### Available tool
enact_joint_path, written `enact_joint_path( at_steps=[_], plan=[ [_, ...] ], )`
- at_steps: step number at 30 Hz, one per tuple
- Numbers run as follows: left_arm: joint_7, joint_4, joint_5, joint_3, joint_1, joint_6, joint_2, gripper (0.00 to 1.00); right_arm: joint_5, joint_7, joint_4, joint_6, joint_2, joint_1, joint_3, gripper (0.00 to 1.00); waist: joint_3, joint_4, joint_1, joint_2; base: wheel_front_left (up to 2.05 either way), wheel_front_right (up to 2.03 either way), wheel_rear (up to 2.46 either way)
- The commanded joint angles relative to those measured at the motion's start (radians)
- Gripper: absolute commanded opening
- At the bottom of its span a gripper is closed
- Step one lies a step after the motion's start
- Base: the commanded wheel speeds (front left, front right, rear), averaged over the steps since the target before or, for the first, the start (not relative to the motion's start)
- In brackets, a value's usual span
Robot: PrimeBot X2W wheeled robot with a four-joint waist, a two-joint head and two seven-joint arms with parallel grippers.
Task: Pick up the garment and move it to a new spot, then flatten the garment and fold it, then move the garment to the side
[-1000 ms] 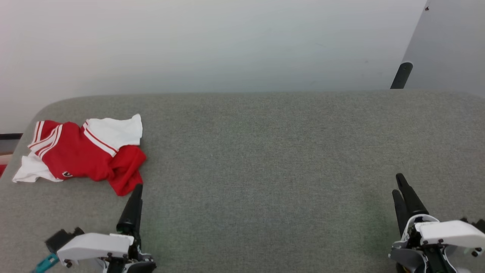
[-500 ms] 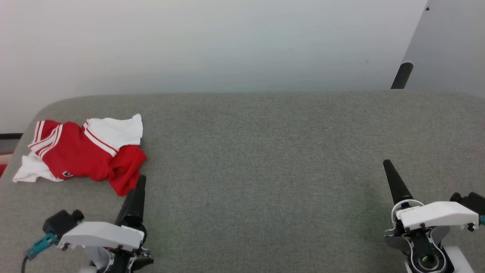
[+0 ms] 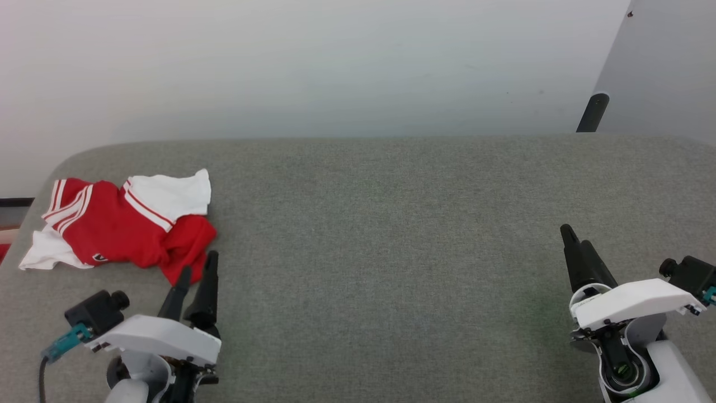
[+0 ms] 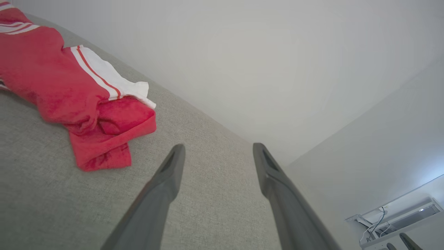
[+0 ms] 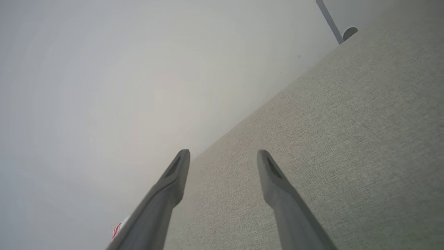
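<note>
Jaws on both arms stand wide apart and hold nothing. In the left wrist view the left jaws' two dark fingers (image 4: 166, 180) are spread with bare grey fabric of the desk (image 4: 52, 194) showing between them. The right jaws' fingers (image 5: 274, 180) are spread the same way over the desk (image 5: 347, 139).

From the head camera, the garment (image 3: 120, 229) lies crumpled at the far left of the grey fabric-covered desk (image 3: 391, 224), close to its rounded corner. It is a small red shirt with white sleeves and white double stripes. One white sleeve is turned up toward the wall (image 3: 335, 67) and the other spills toward the desk's left edge. A small dark logo shows near its lower hem.

The left fingers (image 3: 208, 285) point at the shirt's near red corner, their tips just beside it. In the left wrist view the garment (image 4: 52, 80) sits to the left of the fingers, apart from them. The right fingers (image 3: 582, 260) are well apart from it, at the desk's right side. A dark post (image 3: 593, 111) rises beyond the far right edge.
</note>
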Motion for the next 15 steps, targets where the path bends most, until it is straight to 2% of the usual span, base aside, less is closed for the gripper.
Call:
enact_joint_path(
  at_steps=[1, 6, 15],
  plan=[
    [-0.01, -0.007, 0.042, -0.003, -0.03, 0.002, 0.014, 1.0, -0.048, -0.011, 0.0, 0.0, -0.004, -0.038, -0.001, 1.0, 0.0, -0.001, 0.0, 0.0, 0.0, 0.0, 0.0],
    [-0.022, 0.002, 0.102, -0.014, -0.033, -0.003, 0.023, 1.0, -0.128, -0.023, 0.014, 0.0, -0.004, -0.05, -0.004, 1.0, 0.0, -0.002, 0.0, 0.0, 0.0, 0.0, 0.0],
    [-0.051, 0.031, 0.224, -0.025, -0.045, -0.01, 0.038, 1.0, -0.339, -0.052, 0.043, 0.001, 0.0, -0.066, -0.022, 1.0, -0.005, -0.004, 0.0, 0.0, 0.0, 0.0, 0.0]
  ],
)
